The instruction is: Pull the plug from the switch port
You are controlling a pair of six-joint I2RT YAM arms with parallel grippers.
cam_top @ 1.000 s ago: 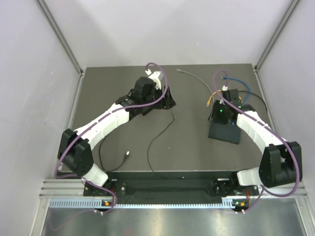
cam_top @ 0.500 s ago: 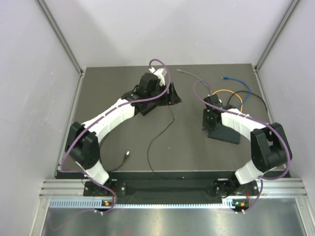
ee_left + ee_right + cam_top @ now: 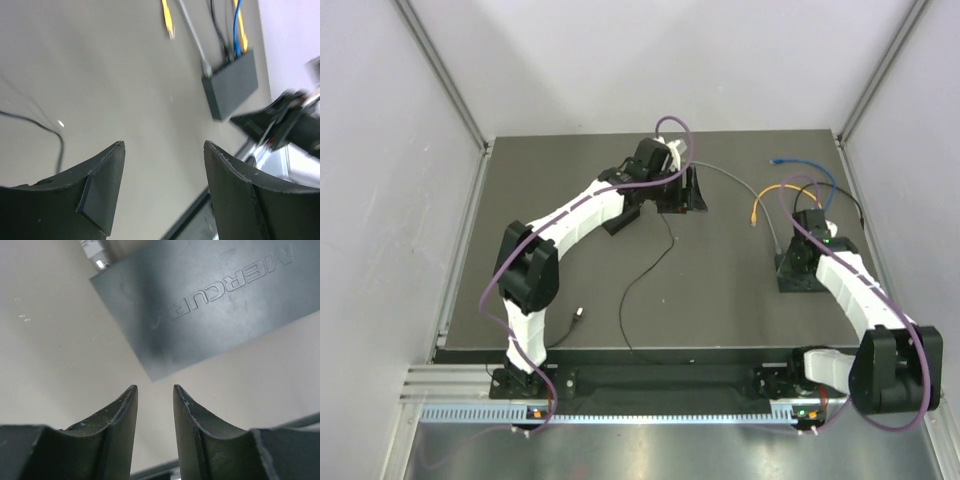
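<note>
**A:** State of both tools?

**B:** Left tool [image 3: 163,150] spread wide and empty, out over the middle of the table [image 3: 100,75], well apart from the switch box [image 3: 232,85]. Right tool [image 3: 154,390] narrowed to a slim gap with nothing in it, hanging close above the box's lettered top.

**A:** And the switch port [image 3: 207,75]?

**B:** On the box's edge, at one corner, filled by the grey plug [image 3: 95,251]. Further along that edge, seemingly, the blue cable [image 3: 236,25] and others seated too.

**A:** Likely trouble from here?

**B:** Mostly the box. Not pinned by anything, so probably dragged along with the plug rather than giving it up. Also a gap just wide enough to fit round the plug, hence perhaps a shove instead of a grip. Worth widening first. Then the crowding: easy to pinch the wrong lead, or to grab the cord behind the plug and strain it. Possibly a latch tab as well; too small to tell.
</note>
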